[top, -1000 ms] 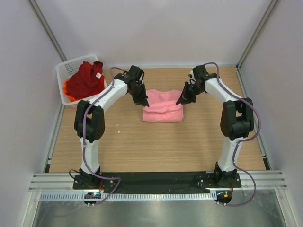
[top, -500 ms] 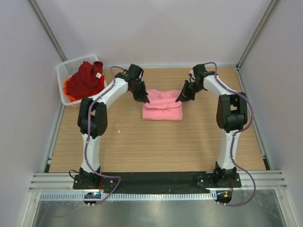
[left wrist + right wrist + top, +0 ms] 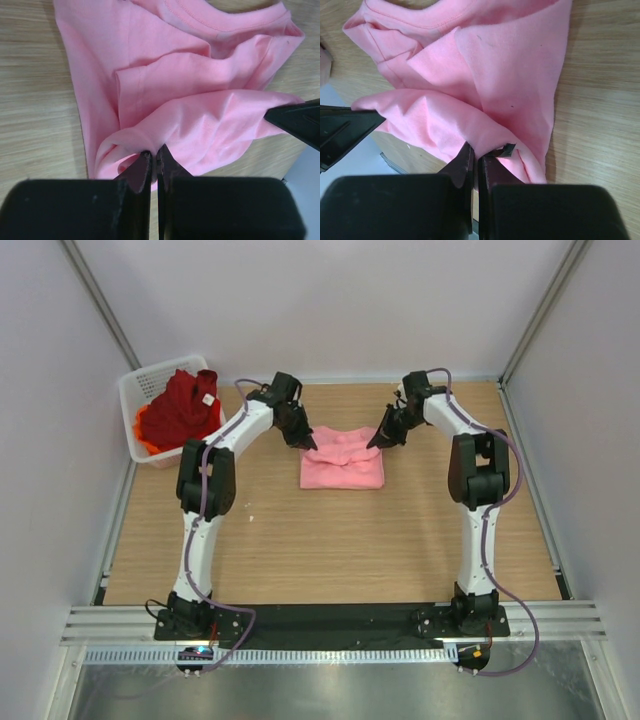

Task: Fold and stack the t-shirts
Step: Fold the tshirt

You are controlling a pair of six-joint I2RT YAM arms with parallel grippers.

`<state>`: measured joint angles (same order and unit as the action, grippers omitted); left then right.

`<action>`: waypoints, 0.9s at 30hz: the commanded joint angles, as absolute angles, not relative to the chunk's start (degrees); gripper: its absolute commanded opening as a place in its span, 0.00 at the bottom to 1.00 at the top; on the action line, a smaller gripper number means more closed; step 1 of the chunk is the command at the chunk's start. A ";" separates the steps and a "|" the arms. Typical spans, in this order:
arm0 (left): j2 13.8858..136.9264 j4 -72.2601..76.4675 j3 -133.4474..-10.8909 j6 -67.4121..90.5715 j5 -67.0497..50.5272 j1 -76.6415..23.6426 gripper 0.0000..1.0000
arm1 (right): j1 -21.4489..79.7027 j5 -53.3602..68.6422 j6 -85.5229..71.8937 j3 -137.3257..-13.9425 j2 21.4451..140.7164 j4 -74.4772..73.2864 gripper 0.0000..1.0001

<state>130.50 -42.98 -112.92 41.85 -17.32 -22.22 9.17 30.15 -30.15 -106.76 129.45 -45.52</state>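
The left pincer (image 3: pixel 154 156) is clamping down on a fold at the far left edge of the light pink soft cloth t-shirt (image 3: pixel 342 465), its jaws almost meeting with cloth between them. The right pincer (image 3: pixel 474 152) is pinching the far right edge the same way, narrow on pink cloth. The shirt is lying partly folded on the far middle of the wooden table (image 3: pixel 330 540), well apart from both side walls. A dark red t-shirt (image 3: pixel 180 410) is heaping over an orange t-shirt (image 3: pixel 145 437) in the white plastic mesh basket (image 3: pixel 150 375) at the far left corner; its small white tag (image 3: pixel 209 398) is showing, too small to read.
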 commanded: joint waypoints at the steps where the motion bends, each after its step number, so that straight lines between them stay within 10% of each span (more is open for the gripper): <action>1: 131.57 -41.13 -116.10 42.45 -19.34 -21.80 0.00 | 8.79 31.03 -31.55 -110.39 129.81 -44.83 0.01; 10: 133.59 -38.85 -117.76 44.56 -18.98 -20.74 0.00 | 7.91 31.29 -33.75 -115.22 134.03 -43.33 0.07; 19: 132.55 -41.21 -120.67 43.86 -16.88 -18.55 0.44 | 7.47 27.26 -32.44 -129.00 137.81 -51.13 0.64; 27: 119.11 -45.88 -111.66 38.24 -10.47 -18.63 0.54 | 12.82 10.65 -22.07 -122.91 126.14 -61.09 0.82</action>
